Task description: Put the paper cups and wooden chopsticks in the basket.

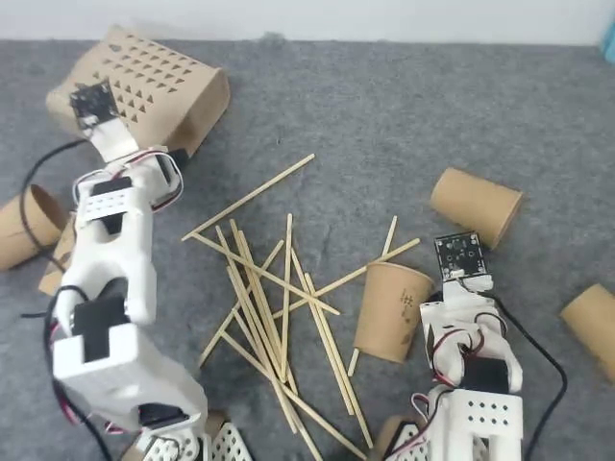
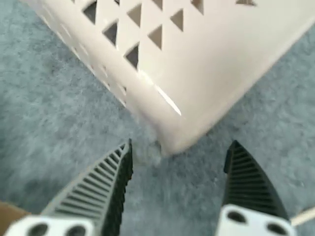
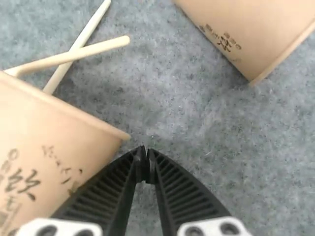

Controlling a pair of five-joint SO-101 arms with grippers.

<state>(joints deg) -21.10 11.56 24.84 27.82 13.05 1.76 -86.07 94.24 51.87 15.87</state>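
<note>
a: pose of the left arm [image 1: 110, 259] first?

b: stretched far forward, wrist bent down. left gripper [image 2: 182, 147] spread wide, nothing between the fingers, hanging low over the grey carpet [image 2: 54, 98]. just ahead of the tips, almost between them, a corner of the basket [image 2: 206, 64], its wall of triangular holes turned upward.

a: and the right arm [image 1: 471, 355]?

b: tucked short, close to its base. right gripper [image 3: 146, 153] pinched fully shut on nothing, aimed down at bare carpet. right beside it, on the side toward the left arm, the nearest paper cup [image 3: 44, 147], lying on its side; maybe brushing one finger, too close to call. ahead, a little way off, a second paper cup [image 3: 251, 34], also tipped over.

a: surface, room?

b: same grey carpet all over the table, then a strip of pale wall [image 1: 288, 17] along the far edge.

a: anything else around, anything in the way?

b: wooden chopsticks [image 1: 285, 286] strewn crisscross between the two grippers, a couple poking out just past the nearest paper cup. a third paper cup [image 1: 591, 328] far out on the right gripper's outer side. a fourth paper cup [image 1: 24, 226] behind the left gripper, at that arm's outer flank.
</note>
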